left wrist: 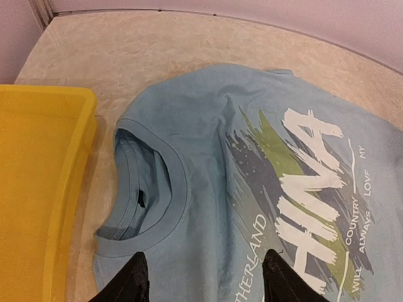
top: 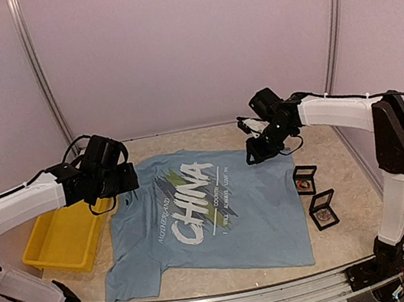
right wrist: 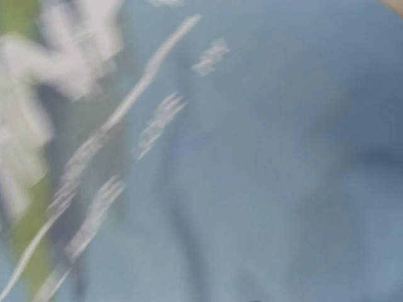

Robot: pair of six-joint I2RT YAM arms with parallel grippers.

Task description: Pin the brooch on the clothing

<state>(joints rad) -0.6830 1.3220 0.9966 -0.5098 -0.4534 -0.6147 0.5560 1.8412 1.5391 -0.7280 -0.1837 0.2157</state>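
The light blue T-shirt (top: 221, 217) with white "CHINA" lettering lies flat on the table. It also shows in the left wrist view (left wrist: 208, 163), with its collar (left wrist: 151, 189) near the yellow bin. My left gripper (top: 118, 182) hovers over the collar end; in its wrist view (left wrist: 204, 277) the jaws stand wide apart and empty. My right gripper (top: 252, 155) hangs over the shirt's far right part. Its wrist view shows only blurred shirt fabric (right wrist: 264, 163), with no fingers visible. I cannot make out a brooch as such.
A yellow bin (top: 65, 237) stands left of the shirt and also shows in the left wrist view (left wrist: 38, 189). Two small black display boxes (top: 305, 179) (top: 323, 210) lie right of the shirt, each with something small inside. Walls close in the back and sides.
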